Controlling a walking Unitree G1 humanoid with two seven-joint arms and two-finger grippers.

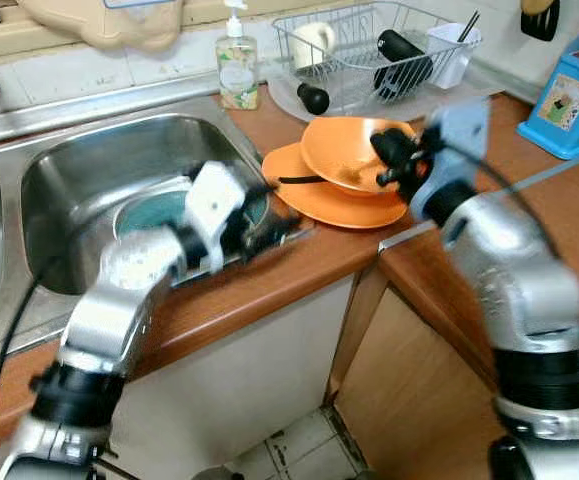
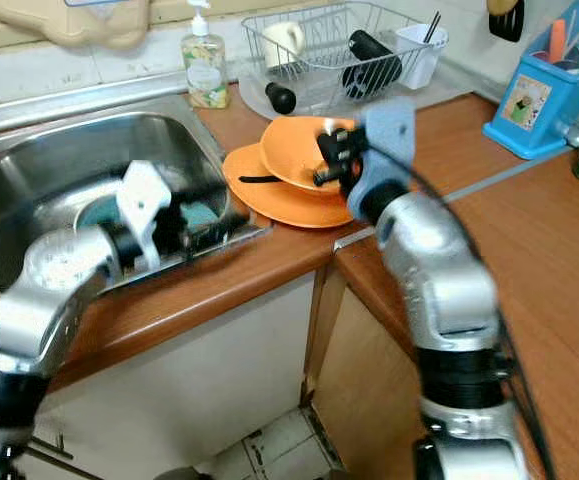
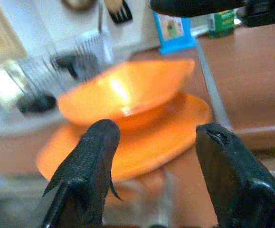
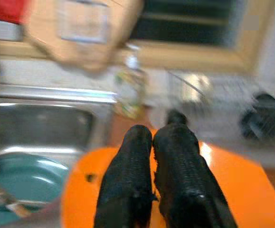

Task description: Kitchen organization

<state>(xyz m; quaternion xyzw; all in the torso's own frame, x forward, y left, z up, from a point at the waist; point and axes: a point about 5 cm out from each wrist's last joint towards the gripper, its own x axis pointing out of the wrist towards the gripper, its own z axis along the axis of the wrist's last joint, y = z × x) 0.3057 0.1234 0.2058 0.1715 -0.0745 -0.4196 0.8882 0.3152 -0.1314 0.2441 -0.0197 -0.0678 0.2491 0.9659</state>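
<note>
Left eye view: left gripper (image 1: pixel 287 228) at the steel sink's (image 1: pixel 89 160) right rim, fingers (image 3: pixel 87 166) spread apart, aimed at the dishes; right gripper (image 1: pixel 381 160) over the orange bowl (image 1: pixel 344 150), fingers (image 4: pixel 128 185) pressed together, holding nothing; bowl glossy, round, resting on a flat orange plate (image 1: pixel 319 200); teal dish (image 1: pixel 159 208) in the sink; wooden counter (image 1: pixel 559 210); wire dish rack (image 1: pixel 369 50) and soap bottle (image 1: pixel 237 65) behind.
</note>
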